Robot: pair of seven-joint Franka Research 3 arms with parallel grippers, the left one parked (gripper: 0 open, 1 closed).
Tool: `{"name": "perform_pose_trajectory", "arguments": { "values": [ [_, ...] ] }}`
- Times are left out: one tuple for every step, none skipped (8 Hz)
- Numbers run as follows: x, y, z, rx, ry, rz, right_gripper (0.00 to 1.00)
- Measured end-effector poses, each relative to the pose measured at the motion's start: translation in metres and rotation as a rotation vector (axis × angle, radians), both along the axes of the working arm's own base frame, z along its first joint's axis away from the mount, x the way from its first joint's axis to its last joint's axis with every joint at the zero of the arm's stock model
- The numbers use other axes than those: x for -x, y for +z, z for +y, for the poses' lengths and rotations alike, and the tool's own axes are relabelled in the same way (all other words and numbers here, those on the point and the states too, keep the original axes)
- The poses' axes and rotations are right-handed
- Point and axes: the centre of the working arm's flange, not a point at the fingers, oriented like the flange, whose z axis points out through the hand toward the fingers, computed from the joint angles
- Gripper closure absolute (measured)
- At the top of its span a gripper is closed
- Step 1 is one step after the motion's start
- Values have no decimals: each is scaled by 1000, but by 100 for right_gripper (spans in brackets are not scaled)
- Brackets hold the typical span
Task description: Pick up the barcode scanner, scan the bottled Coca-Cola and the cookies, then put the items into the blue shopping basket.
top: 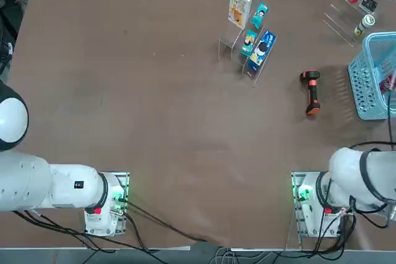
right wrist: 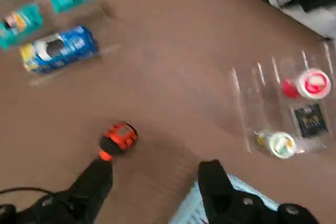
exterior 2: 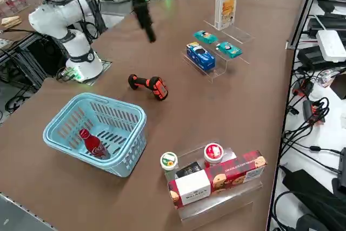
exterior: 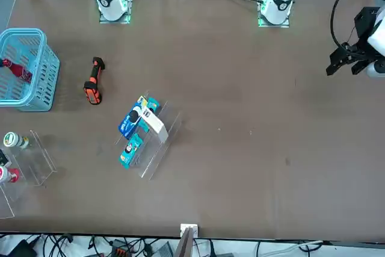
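The barcode scanner (top: 311,91) lies flat on the brown table, black with orange ends, a short way left of the blue shopping basket (top: 370,85). The bottled Coca-Cola (exterior 2: 93,144) lies inside the basket (exterior 2: 121,152). On a clear stand at the far side the cookies (top: 240,4) box stands upright. My right gripper (right wrist: 156,169) hangs open and empty high above the table, between the scanner's orange head (right wrist: 118,137) and the basket's rim (right wrist: 190,207). In the right side view the gripper (exterior 2: 149,35) shows as a dark shape above the scanner (exterior 2: 148,85).
A blue pack (top: 265,47) and two teal packs (top: 260,13) share the cookies' clear stand. Another clear stand beyond the basket holds a red container with a white top (exterior 2: 213,153), a green-lidded cup (exterior 2: 168,161) and a red biscuit box (exterior 2: 238,171).
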Motion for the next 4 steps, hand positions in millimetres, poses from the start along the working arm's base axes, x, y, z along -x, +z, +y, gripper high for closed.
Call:
{"name": "perform_pose_trajectory", "arguments": {
  "values": [
    [-15,5,67,14,-9,4,0],
    [-25,10,133,25,-25,3,0],
    [-34,12,192,20,-49,-1,0],
    [-42,10,241,14,-87,0,0]
  ]
}}
